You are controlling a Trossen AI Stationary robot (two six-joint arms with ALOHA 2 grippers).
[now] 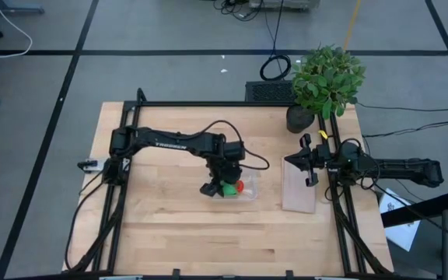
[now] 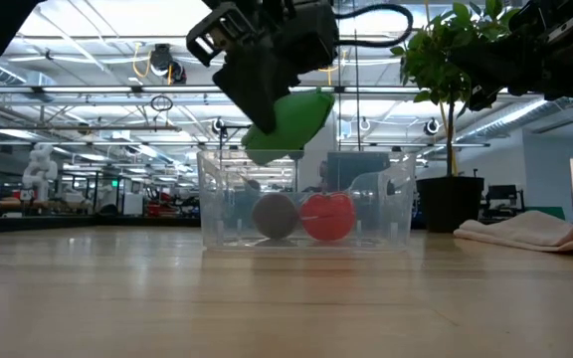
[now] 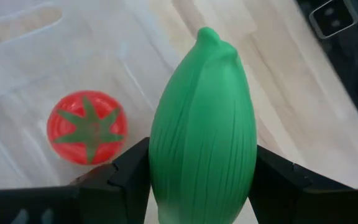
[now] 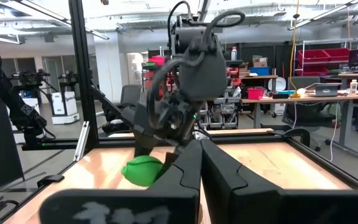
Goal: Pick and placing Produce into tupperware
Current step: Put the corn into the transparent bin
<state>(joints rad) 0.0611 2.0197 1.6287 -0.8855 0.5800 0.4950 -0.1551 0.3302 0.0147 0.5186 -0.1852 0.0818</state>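
The clear tupperware (image 2: pixel 381 204) stands on the table's middle. Inside it, on its floor, lie the brown kiwi-like ball (image 2: pixel 275 216) and the red tomato-like ball (image 2: pixel 327 216); the tomato (image 3: pixel 87 126) also shows in the left wrist view. My left gripper (image 2: pixel 277 129) is shut on the bright green oblong piece (image 2: pixel 288 119) and hovers over the tupperware's left part (image 1: pixel 249 192). My right gripper (image 1: pixel 288 161) waits shut at the table's right, above the pinkish cloth (image 1: pixel 298 194). From above, the left gripper hides the kiwi. My left gripper pinches the green piece at its thick part (image 3: pixel 166 155), with one finger (image 3: pixel 126 177) on each of two opposite sides. It comes from above at a slant. The piece's pointed end (image 3: pixel 209 37) sticks out past the fingers. The piece is lifted clear, tilted, over the tupperware.
A leafy potted plant (image 1: pixel 327 78) stands at the table's far right corner. The pinkish cloth lies right of the tupperware, under the right gripper. A black frame (image 1: pixel 208 103) runs along the table's edges. Bare wood (image 1: pixel 208 233) stretches toward the near edge.
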